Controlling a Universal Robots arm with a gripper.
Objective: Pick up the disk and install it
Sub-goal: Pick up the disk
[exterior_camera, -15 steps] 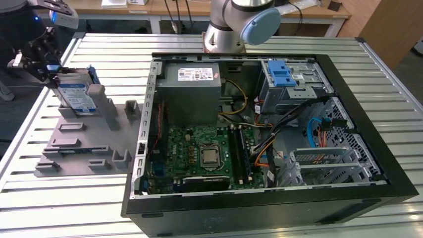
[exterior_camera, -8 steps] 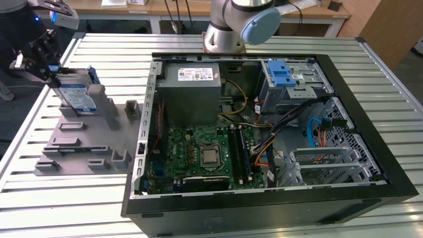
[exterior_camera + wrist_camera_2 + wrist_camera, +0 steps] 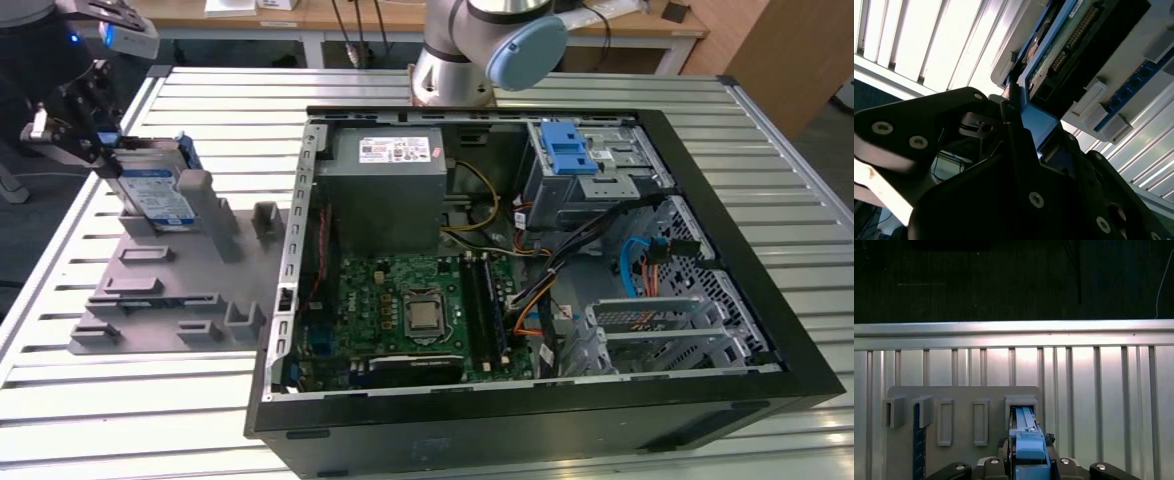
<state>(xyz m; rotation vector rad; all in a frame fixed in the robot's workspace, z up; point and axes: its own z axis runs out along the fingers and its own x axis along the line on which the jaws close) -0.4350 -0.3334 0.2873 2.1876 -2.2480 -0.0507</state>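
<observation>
While it stands upright in the grey holder (image 3: 150, 300) beneath the tool, the disk (image 3: 152, 192) is clamped by its blue rail between the closed fingers of the gripper (image 3: 107, 160).

On the slatted table (image 3: 134, 420) the open computer case (image 3: 534, 425) lies toward the exterior view's right, with the holder plate (image 3: 160, 290) just beside it on that view's left. The arm's base (image 3: 447, 75) stands behind the case. Inside the case, the power supply box (image 3: 387, 195) sits at the far side, the drive cage (image 3: 587, 165) beside it toward the view's right, and the motherboard (image 3: 400, 310) in front of the box. The disk (image 3: 150, 195) stands upright in a slot at the plate's far end, with the gripper (image 3: 104, 158) on its upper edge, fingers pressed to either side.
</observation>
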